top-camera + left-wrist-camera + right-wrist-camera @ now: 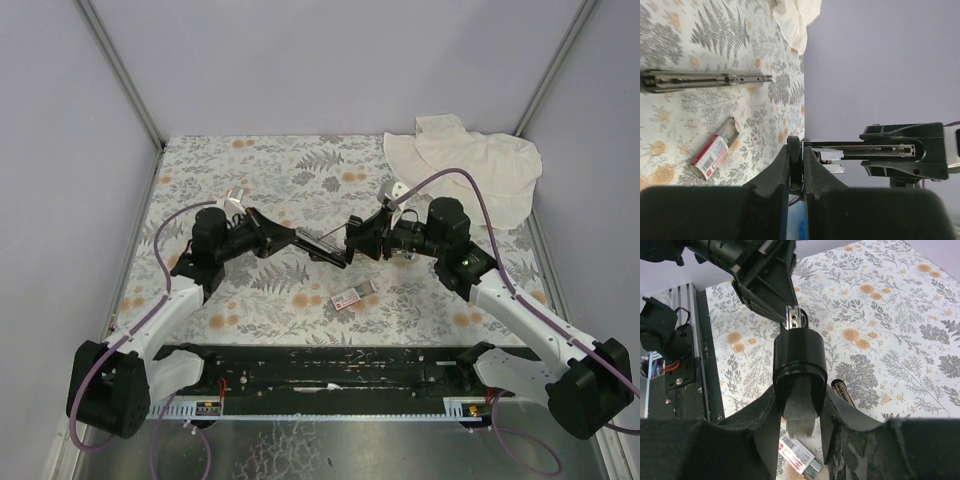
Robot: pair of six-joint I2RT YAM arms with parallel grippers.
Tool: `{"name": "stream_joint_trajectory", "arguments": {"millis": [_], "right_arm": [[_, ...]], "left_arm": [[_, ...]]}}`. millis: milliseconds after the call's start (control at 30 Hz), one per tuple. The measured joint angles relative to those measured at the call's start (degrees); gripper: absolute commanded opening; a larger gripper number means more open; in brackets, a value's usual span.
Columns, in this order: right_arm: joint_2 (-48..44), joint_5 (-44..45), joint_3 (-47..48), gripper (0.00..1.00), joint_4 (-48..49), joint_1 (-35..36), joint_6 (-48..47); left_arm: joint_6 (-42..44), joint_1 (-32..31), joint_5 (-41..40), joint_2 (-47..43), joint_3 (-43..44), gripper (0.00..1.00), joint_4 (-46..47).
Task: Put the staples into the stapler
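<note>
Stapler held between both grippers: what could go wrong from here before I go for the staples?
1. The left gripper pinches only a thin end of the stapler; it may slip or twist.
2. The right gripper is shut on it too, so neither is free for the staple box; releasing either could let the stapler swing or drop.

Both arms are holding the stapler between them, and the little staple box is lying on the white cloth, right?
Not quite. The box lies on the flowered table, close to the arms and well apart from the cloth in the far right corner. The top view shows this. The stapler is indeed held between both arms.
</note>
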Motion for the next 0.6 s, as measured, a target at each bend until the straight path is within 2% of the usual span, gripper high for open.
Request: {"name": "stream_joint_trajectory", "arguments": {"millis": [167,333,600], "right_arm": [[-0.8,-2.1,-6.6,0.05,9.7,-6.5,7.8],[0.0,-4.6,-12.7,0.14,19.2,-11.1,15.4],[4.9,3.1,-20.2,0.62,28.4,-14.5,20.9]], "left_arm": [[1.2,6.3,1.0,-3.4,-0.1,0.0,-4.0],[0.8,8.8,2.4,-5.4,-0.6,0.0,-4.7],[-1.5,12.1,3.1,-8.3,-2.6,0.0,-4.5]]}}
